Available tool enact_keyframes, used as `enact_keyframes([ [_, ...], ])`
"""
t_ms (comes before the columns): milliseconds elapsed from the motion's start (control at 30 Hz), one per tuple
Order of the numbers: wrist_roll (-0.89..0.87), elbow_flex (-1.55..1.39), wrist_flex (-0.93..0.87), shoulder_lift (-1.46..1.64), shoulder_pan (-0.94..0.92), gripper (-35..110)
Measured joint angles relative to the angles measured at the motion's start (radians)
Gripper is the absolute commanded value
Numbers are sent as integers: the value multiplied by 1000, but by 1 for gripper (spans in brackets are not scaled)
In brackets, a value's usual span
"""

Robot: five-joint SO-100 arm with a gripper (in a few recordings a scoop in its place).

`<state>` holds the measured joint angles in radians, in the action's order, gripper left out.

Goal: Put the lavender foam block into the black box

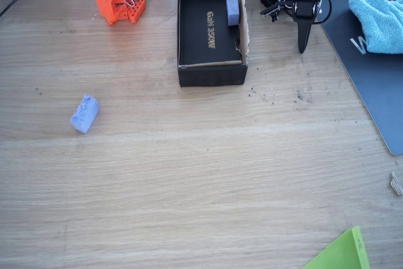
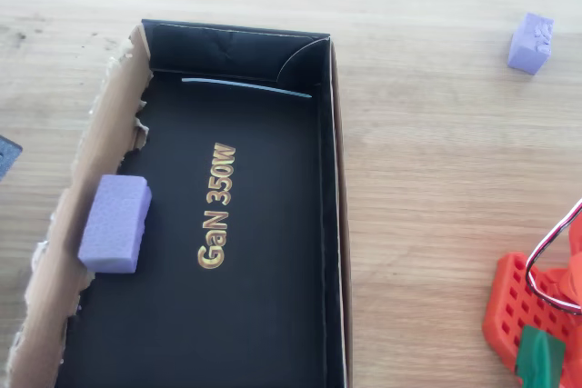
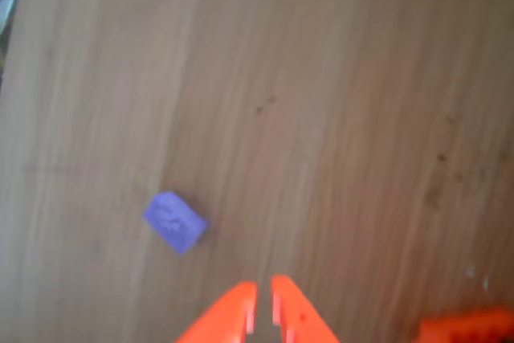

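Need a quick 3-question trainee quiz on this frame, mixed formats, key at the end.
1. True or false: the lavender foam block lies on the bare table, outside the black box.
2. Inside the box, the paler block rests against: A) the torn brown wall, B) the gold lettering, C) the far end wall.
3. In the wrist view, are the fingertips of the gripper close together or spread wide?

Key: 1 true. 2 A. 3 close together, nothing between them; the foam block sits up and to the left of them.
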<state>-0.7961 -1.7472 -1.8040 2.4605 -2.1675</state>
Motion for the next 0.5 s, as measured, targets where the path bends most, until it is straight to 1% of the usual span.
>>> enact_keyframes([
  [200, 25, -6, 2, 32, 34, 0],
  [333, 127, -18, 74, 51, 103, 0],
  [500, 337, -20, 175, -29, 195, 0],
])
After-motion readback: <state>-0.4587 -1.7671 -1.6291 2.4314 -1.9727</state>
